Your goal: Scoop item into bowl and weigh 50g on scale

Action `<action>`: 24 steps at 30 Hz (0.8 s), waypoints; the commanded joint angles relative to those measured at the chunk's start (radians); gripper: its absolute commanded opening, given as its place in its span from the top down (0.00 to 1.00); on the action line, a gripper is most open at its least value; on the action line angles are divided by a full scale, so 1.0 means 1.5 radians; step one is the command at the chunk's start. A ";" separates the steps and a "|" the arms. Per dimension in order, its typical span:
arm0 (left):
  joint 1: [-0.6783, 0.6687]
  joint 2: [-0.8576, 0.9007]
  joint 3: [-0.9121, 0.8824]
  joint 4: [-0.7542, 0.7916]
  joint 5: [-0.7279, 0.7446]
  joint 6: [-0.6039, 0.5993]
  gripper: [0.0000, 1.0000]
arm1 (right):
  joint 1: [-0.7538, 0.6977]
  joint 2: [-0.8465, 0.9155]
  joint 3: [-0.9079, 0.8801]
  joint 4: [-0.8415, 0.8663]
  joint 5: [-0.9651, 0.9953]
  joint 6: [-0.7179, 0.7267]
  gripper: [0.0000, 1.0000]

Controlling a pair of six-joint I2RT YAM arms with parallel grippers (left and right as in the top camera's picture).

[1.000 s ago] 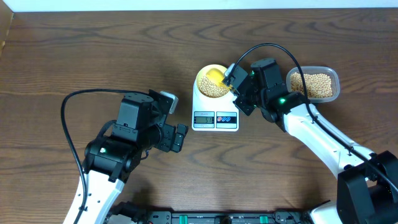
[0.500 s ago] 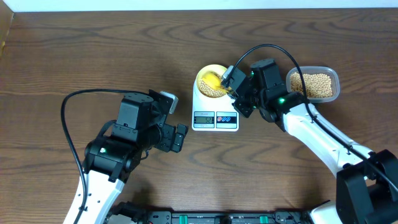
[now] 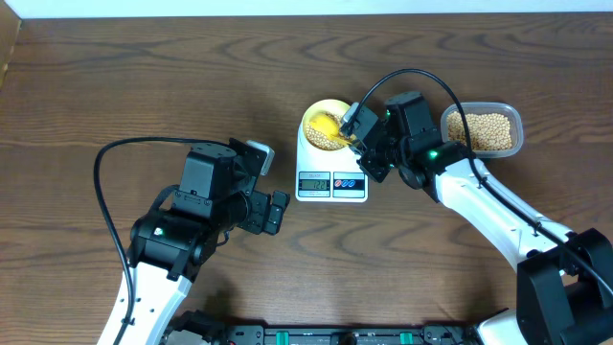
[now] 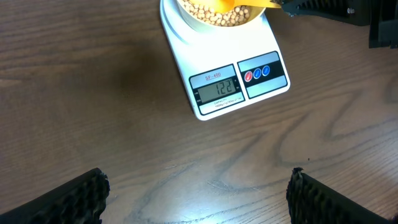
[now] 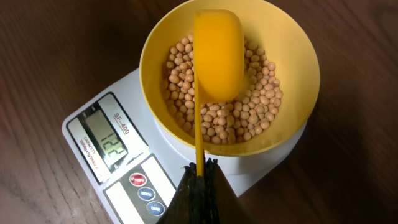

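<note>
The dark wood-grain surface [image 3: 115,77] carries everything. The left gripper [image 3: 276,211] hangs over bare wood in front of and to the left of the scale, its jaws spread wide with nothing between them; its own camera shows only the two black fingertips [image 4: 74,199] at the lower corners. The right gripper [image 3: 356,125] is clamped tight on the thin handle of a yellow scoop [image 5: 217,56].

The white scale [image 3: 331,182] stands mid-surface with the pale-yellow bowl [image 5: 298,56] on its platform. To its right, a little apart, sits a clear plastic container [image 3: 518,125] filled across its floor with tan beans [image 3: 484,134]. The bowl holds a loose layer of the same beans [image 5: 261,106], and the scoop's cup hangs over them, inside the rim.

Both wrist views show the display [image 4: 216,88] reading 122, with a red and two blue buttons [image 4: 257,73] beside it; from overhead the digits are small but readable. Only the overhead view shows the container. The left wrist view cuts off the top of the bowl. Whether the scoop's cup faces up or down I cannot tell; no beans show on it
</note>
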 commanded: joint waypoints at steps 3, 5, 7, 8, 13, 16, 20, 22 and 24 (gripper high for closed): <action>-0.002 -0.001 0.000 0.001 -0.007 0.001 0.06 | -0.011 0.008 0.006 -0.003 -0.035 0.041 0.99; -0.002 -0.001 0.000 0.001 -0.007 0.001 0.07 | -0.016 0.008 0.006 -0.002 -0.046 0.048 0.99; -0.002 -0.001 0.000 0.001 -0.007 0.001 0.06 | -0.022 0.008 0.006 0.000 -0.058 0.069 0.99; -0.002 -0.001 0.000 0.001 -0.007 0.002 0.07 | -0.027 0.008 0.006 0.000 -0.066 0.077 0.99; -0.002 -0.001 0.000 0.001 -0.007 0.001 0.06 | -0.047 0.008 0.006 0.000 -0.106 0.090 0.99; -0.002 -0.001 0.000 0.001 -0.007 0.001 0.06 | -0.052 0.008 0.006 0.000 -0.109 0.110 0.99; -0.002 -0.001 0.000 0.001 -0.007 0.001 0.06 | -0.052 0.008 0.006 -0.001 -0.115 0.111 0.99; -0.002 -0.001 0.000 0.001 -0.007 0.002 0.07 | -0.052 0.008 0.006 0.000 -0.115 0.111 0.99; -0.002 -0.001 0.000 0.001 -0.007 0.001 0.06 | -0.052 0.008 0.006 0.000 -0.115 0.111 0.99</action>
